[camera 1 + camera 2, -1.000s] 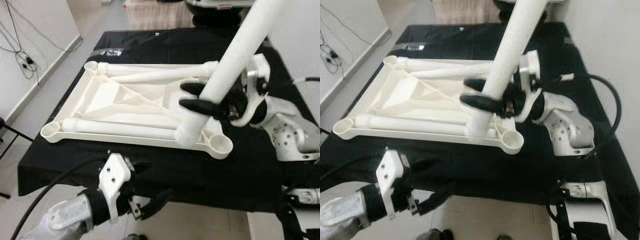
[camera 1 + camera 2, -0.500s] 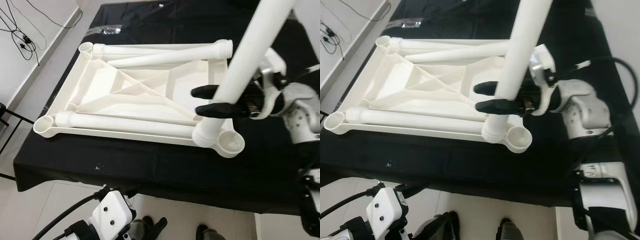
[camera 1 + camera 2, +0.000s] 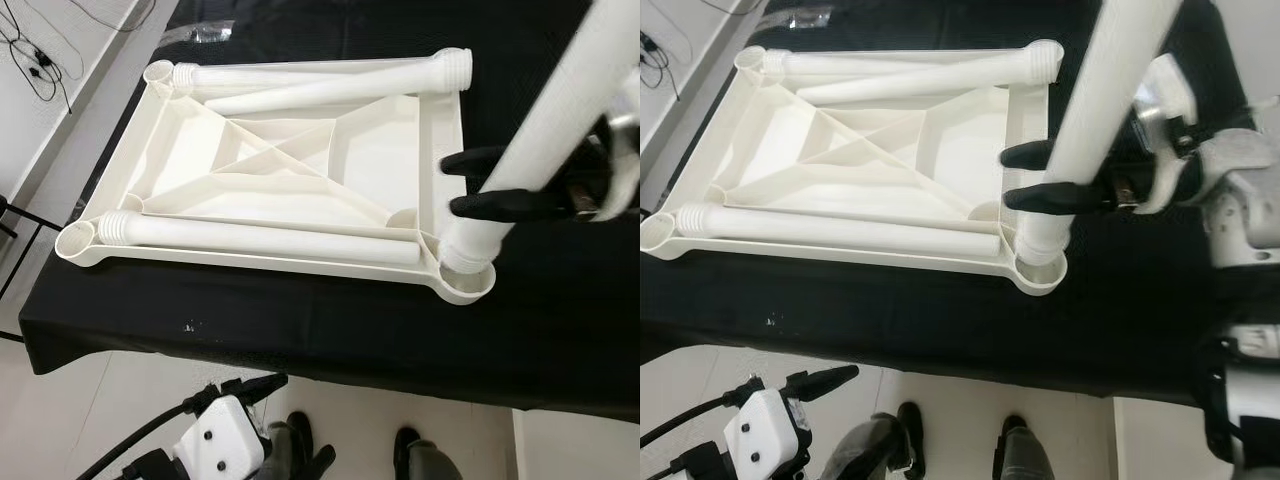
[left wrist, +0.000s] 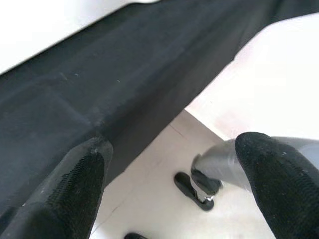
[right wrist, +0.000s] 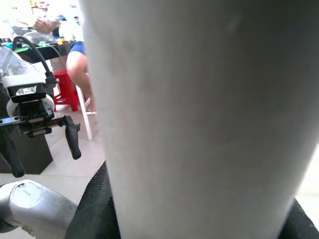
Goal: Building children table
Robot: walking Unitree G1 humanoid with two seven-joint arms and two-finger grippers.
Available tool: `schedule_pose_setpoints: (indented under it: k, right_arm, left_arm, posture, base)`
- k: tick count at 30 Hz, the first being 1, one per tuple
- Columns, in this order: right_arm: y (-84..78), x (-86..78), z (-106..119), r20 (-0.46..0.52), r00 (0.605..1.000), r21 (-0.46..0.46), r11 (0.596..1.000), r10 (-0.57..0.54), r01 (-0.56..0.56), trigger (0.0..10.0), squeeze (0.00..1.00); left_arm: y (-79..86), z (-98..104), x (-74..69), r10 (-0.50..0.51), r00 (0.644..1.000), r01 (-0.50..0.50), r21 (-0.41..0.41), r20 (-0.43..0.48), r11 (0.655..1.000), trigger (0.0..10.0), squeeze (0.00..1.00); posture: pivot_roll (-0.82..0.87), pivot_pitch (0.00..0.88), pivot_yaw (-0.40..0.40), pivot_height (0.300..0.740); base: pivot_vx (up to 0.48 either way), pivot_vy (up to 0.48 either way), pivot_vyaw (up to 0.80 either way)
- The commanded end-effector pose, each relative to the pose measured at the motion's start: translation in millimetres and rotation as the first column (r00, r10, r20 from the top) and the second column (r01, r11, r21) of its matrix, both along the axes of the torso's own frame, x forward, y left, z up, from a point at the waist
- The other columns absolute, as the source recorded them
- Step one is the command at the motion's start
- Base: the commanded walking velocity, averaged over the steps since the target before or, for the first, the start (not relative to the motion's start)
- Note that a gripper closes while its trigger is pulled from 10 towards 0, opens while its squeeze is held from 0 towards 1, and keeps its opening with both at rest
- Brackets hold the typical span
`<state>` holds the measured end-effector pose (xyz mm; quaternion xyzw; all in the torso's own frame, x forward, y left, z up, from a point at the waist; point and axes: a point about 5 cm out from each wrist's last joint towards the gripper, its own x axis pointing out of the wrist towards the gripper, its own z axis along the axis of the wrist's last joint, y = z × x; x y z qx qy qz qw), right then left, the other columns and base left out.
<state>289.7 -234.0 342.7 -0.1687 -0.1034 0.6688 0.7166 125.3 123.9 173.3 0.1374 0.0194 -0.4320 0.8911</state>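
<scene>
The upturned white plastic tabletop frame (image 3: 280, 180) is seen lying on the black-draped worktop (image 3: 330, 335), its near corner socket (image 3: 1040, 272) close to the front edge with bare cloth to its right. The right claw (image 3: 1045, 175) is clamped on the long white plastic table leg (image 3: 1095, 110), whose threaded foot is now held just over that socket, where half a second ago it was held just beside it. The left claw (image 4: 169, 174), its fingers apart, is shown below the worktop edge over the floor, while a seated person's leg (image 5: 79, 72) by a red stool (image 5: 65, 89) is caught past the leg tube.
</scene>
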Motion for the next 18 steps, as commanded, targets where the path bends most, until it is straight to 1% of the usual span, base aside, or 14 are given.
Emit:
schedule_pose_setpoints:
  k: [1, 4, 6, 9, 18]
  right_arm:
    - [4.3, -7.0, -7, -0.033, 0.998, -0.023, 0.999, 0.046, -0.047, 10.0, 0.0]
    - [6.7, -9.4, -9, -0.041, 0.997, -0.03, 0.997, 0.065, -0.066, 10.0, 0.0]
    - [18.9, -14.1, -17, -0.063, 0.99, -0.037, 0.991, 0.127, -0.13, 10.0, 0.0]
    - [28.8, -16.7, -24, -0.081, 0.981, -0.03, 0.984, 0.174, -0.177, 10.0, 0.0]
    - [38.2, -18.6, -33, -0.076, 0.981, -0.051, 0.982, 0.181, -0.185, 10.0, 0.0]
  left_arm:
    - [-1.1, -1, -5.3, -0.033, 0.999, 0.033, 0.005, -0.017, 0.999, 10.0, 0.0]
    - [-0.6, -1, -5.1, -0.033, 0.999, 0.033, 0.003, -0.018, 0.999, 10.0, 0.0]
    - [-0.5, -2, -4.2, -0.043, 0.999, 0.042, -0.008, -0.029, 0.999, 10.0, 0.0]
    - [-2.9, 0, -3.4, -0.067, 0.997, 0.066, -0.026, -0.026, 0.997, 10.0, 0.0]
    - [-2.7, 2, -3.7, -0.081, 0.997, 0.08, -0.034, -0.019, 0.996, 10.0, 0.0]
  posture:
    - [0.13, 0.439, 0.15, 0.74]
    - [0.13, 0.439, 0.15, 0.74]
    - [0.12, 0.443, 0.161, 0.74]
    - [0.13, 0.446, 0.166, 0.74]
    - [0.13, 0.451, 0.165, 0.74]
  base:
    - [0.0, 0.0, 0.0]
    - [0.0, 0.0, 0.0]
    - [0.0, 0.0, 0.0]
    - [0.0, 0.0, 0.0]
    - [0.0, 0.0, 0.0]
